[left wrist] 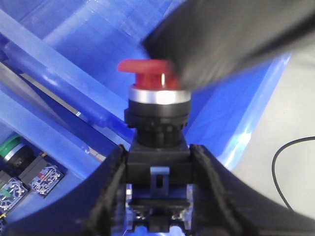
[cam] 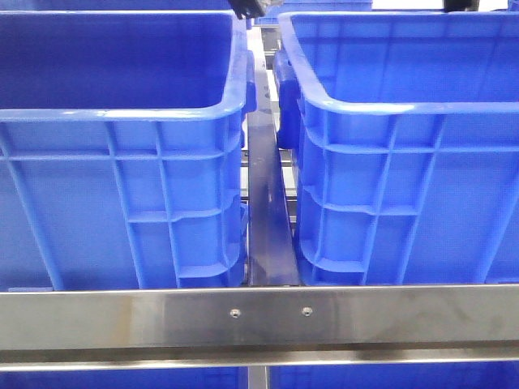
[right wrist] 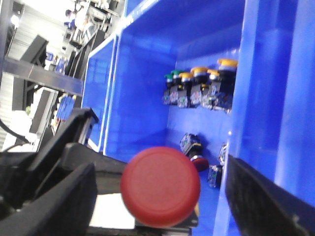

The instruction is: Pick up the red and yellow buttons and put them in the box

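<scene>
My left gripper [left wrist: 157,164] is shut on the black body of a red button [left wrist: 146,73], which stands upright between its fingers over a blue crate [left wrist: 74,59]. My right gripper [right wrist: 160,199] is open, with its fingers wide on either side of the same red cap [right wrist: 160,186] and apart from it. One blurred black right finger [left wrist: 231,39] overlaps the cap in the left wrist view. Several yellow-capped buttons [right wrist: 227,63] stand in a row inside the crate [right wrist: 142,88]. In the front view both crates [cam: 122,105] show, and the buttons are hidden.
The twin crate [cam: 405,105] stands to the right, with a steel rail [cam: 263,211] between the two and a steel bar [cam: 259,316] in front. Green-capped buttons [left wrist: 11,147] and another red one [right wrist: 199,163] lie in the crate. A black cable [left wrist: 290,167] lies outside.
</scene>
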You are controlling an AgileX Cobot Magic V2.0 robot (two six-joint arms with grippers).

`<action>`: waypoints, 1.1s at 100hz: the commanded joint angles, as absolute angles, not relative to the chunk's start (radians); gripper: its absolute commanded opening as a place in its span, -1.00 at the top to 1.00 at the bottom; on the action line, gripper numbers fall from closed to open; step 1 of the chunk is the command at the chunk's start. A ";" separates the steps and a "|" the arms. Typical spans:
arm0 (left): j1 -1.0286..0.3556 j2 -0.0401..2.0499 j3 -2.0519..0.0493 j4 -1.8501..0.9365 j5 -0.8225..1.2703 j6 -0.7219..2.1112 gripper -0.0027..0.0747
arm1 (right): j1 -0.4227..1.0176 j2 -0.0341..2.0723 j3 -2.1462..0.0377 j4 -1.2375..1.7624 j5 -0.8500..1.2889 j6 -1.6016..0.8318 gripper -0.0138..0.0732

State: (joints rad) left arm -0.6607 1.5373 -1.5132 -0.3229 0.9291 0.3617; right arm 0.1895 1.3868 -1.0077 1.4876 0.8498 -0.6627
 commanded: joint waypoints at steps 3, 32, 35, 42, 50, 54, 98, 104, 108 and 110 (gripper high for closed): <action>-0.666 1.498 -1.551 -0.356 0.869 0.361 0.67 | 0.206 1.369 -1.044 1.563 0.874 -0.707 -0.60; -0.666 1.498 -1.551 -0.356 0.867 0.361 0.67 | 0.206 1.369 -1.044 1.574 0.863 -0.720 -0.09; -0.666 1.498 -1.551 -0.356 0.867 0.361 0.67 | 0.206 1.369 -1.044 1.575 0.862 -0.720 0.01; -0.666 1.498 -1.551 -0.356 0.867 0.361 0.67 | 0.206 1.369 -1.044 1.583 0.860 -0.720 0.12; -0.666 1.498 -1.551 -0.356 0.860 0.361 0.67 | 0.206 1.369 -1.044 1.588 0.856 -0.720 0.12; -0.666 1.498 -1.551 -0.356 0.856 0.361 0.67 | 0.206 1.369 -1.044 1.588 0.855 -0.720 0.12; -0.666 1.498 -1.551 -0.356 0.854 0.361 0.51 | 0.206 1.369 -1.044 1.588 0.854 -0.720 0.12; -0.666 1.498 -1.551 -0.356 0.854 0.361 0.26 | 0.206 1.369 -1.044 1.588 0.850 -0.720 0.12; -0.666 1.498 -1.551 -0.356 0.849 0.361 0.05 | 0.206 1.369 -1.044 1.588 0.847 -0.720 0.12; -0.666 1.498 -1.551 -0.356 0.847 0.361 -0.06 | 0.206 1.369 -1.044 1.588 0.845 -0.720 0.12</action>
